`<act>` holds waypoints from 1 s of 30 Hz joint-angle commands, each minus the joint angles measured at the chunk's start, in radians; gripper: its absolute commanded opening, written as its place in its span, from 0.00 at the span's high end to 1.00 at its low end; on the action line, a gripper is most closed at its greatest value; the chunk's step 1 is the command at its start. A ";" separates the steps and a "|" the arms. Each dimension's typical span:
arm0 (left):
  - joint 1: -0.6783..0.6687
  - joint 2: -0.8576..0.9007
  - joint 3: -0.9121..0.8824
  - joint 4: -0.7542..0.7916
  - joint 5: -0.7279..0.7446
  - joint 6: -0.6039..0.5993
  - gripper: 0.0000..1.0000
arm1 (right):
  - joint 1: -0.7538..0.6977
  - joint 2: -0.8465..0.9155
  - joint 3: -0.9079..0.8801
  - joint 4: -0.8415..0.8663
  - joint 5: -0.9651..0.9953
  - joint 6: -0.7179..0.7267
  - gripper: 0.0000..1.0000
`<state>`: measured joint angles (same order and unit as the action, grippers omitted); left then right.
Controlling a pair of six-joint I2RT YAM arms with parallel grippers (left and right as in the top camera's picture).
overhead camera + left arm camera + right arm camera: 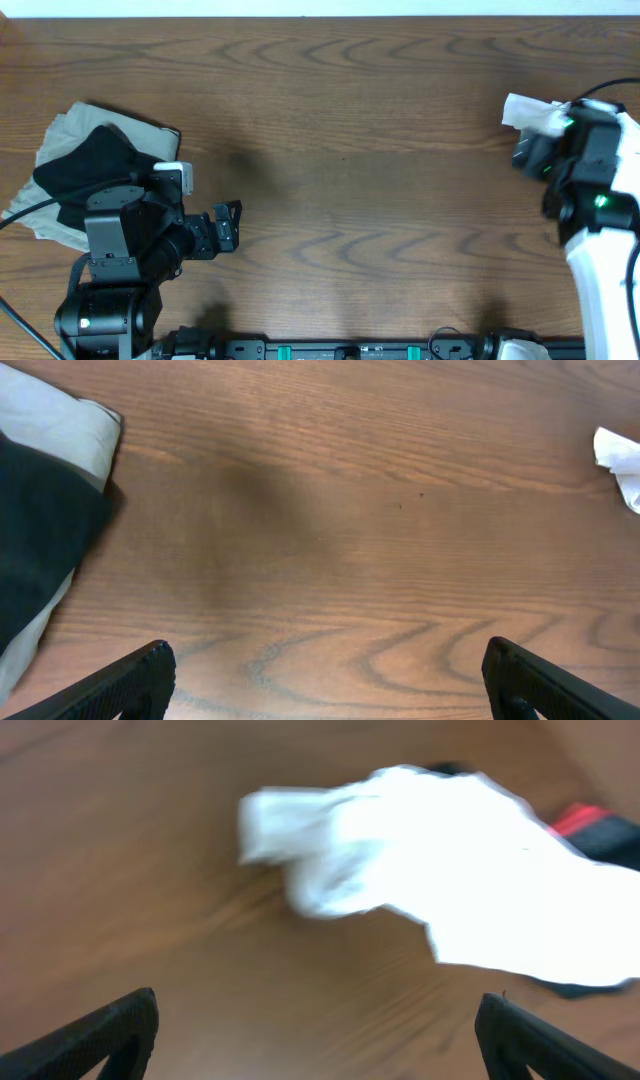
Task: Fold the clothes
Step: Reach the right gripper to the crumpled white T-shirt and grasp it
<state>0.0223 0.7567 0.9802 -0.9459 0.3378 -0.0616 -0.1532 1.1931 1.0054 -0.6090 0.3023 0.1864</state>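
Note:
A white garment (533, 114) lies bunched at the table's right edge, partly under my right arm; it fills the upper right of the blurred right wrist view (440, 870). My right gripper (318, 1035) is open and empty, above bare table just short of it. A black garment (85, 170) lies on a beige one (75, 120) at the far left; both show in the left wrist view, black (40, 550) on beige (60, 425). My left gripper (228, 225) is open and empty over bare wood, its fingertips (330, 680) wide apart.
A dark item with a red part (590, 825) lies behind the white garment. The wooden table (360, 150) spans the view. The white garment's edge shows at far right in the left wrist view (620, 460).

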 commanded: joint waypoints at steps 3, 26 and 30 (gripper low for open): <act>-0.003 0.000 0.021 -0.007 0.010 0.016 0.02 | -0.225 0.201 0.013 0.113 -0.031 0.082 0.04; -0.003 0.001 0.019 -0.023 0.010 0.017 0.02 | -0.527 0.572 0.013 0.520 -0.204 0.158 0.18; -0.003 0.001 0.019 -0.023 0.010 0.017 0.02 | -0.540 0.617 0.013 0.568 -0.202 0.158 0.18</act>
<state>0.0223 0.7567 0.9806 -0.9684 0.3382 -0.0544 -0.6655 1.7866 1.0088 -0.0616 0.0986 0.3298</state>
